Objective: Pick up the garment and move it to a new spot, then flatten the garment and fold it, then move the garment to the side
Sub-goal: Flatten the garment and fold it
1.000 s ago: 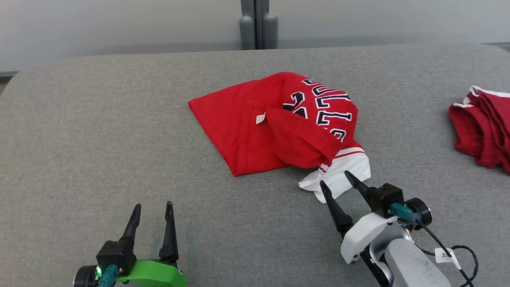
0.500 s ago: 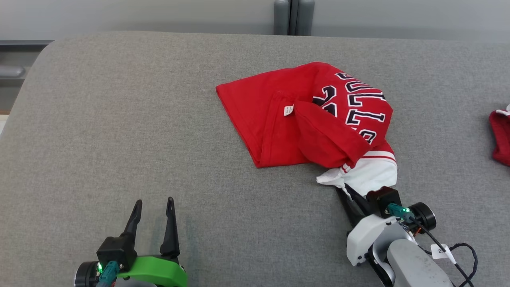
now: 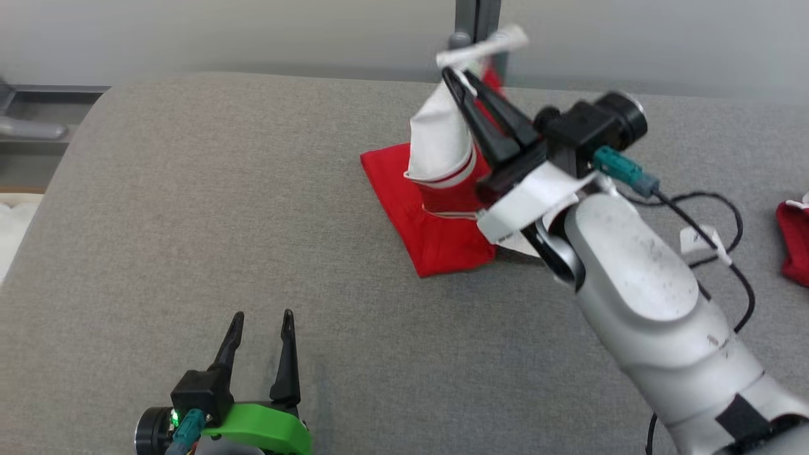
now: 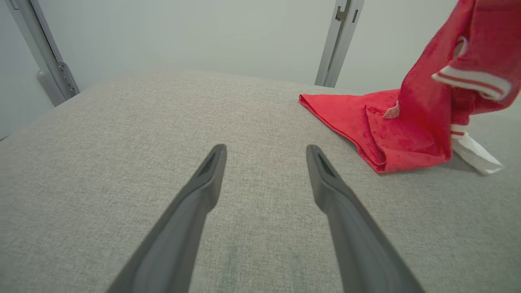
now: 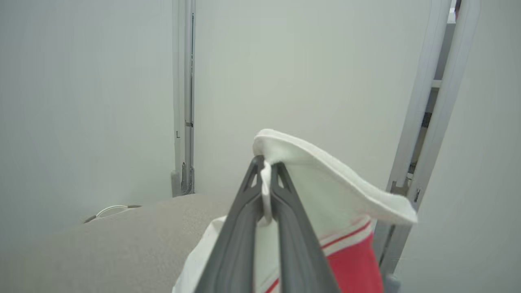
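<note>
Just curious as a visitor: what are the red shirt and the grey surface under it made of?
The garment looks like soft matte knit, perhaps cotton: it hangs limp and creases. The grey surface looks like coarse woven upholstery, matte, with visible weave.

Right pincer (image 3: 456, 79) high, clamped tight; left pincer (image 3: 263, 314) low, fingers apart.
</note>
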Robot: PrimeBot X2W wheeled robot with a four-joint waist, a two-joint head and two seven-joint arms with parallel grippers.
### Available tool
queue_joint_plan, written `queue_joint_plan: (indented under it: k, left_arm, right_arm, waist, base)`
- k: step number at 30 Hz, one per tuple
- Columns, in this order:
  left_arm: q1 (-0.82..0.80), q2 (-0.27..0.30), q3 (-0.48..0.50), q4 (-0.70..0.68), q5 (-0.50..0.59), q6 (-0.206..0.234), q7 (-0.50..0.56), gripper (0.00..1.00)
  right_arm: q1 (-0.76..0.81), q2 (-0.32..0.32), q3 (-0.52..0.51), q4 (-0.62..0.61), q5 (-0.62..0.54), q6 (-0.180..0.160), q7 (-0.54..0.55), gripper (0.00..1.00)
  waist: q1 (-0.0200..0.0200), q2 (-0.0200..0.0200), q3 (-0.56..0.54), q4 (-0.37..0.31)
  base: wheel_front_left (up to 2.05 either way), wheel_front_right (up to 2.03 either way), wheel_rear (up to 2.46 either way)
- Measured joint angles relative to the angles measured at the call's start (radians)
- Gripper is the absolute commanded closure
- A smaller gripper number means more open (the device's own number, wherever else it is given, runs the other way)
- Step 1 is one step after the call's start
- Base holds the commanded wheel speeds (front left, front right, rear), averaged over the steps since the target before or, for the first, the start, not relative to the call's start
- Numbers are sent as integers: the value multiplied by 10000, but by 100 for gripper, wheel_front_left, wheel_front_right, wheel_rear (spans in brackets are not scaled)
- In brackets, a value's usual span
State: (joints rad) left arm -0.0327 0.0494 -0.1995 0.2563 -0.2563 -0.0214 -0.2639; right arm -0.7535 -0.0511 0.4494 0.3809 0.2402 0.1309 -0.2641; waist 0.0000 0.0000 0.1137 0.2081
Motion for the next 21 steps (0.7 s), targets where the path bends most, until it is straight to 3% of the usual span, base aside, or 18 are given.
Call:
queue_joint_plan:
  k: [12, 16, 21]
  left_arm:
    - [445, 2, -368, 203, -180, 38, -2, 0]
    - [451, 2, -395, 205, -251, 46, -2, 0]
    - [511, 4, -274, 201, -332, 136, -2, 0]
  right_arm:
    - [-4484, -25, 756, 1064, -69, 4, 0, 100]
    - [-5588, -506, 920, 1559, -424, 6, -2, 100]
    - [-5560, -1336, 746, 2251, -378, 6, 0, 100]
  waist:
    - [0, 0, -465, 1405]
    - [0, 0, -519, 1897]
    - [0, 0, -504, 2190]
  base:
    - [0, 0, 0]
    - [0, 0, 0]
    - [0, 0, 0]
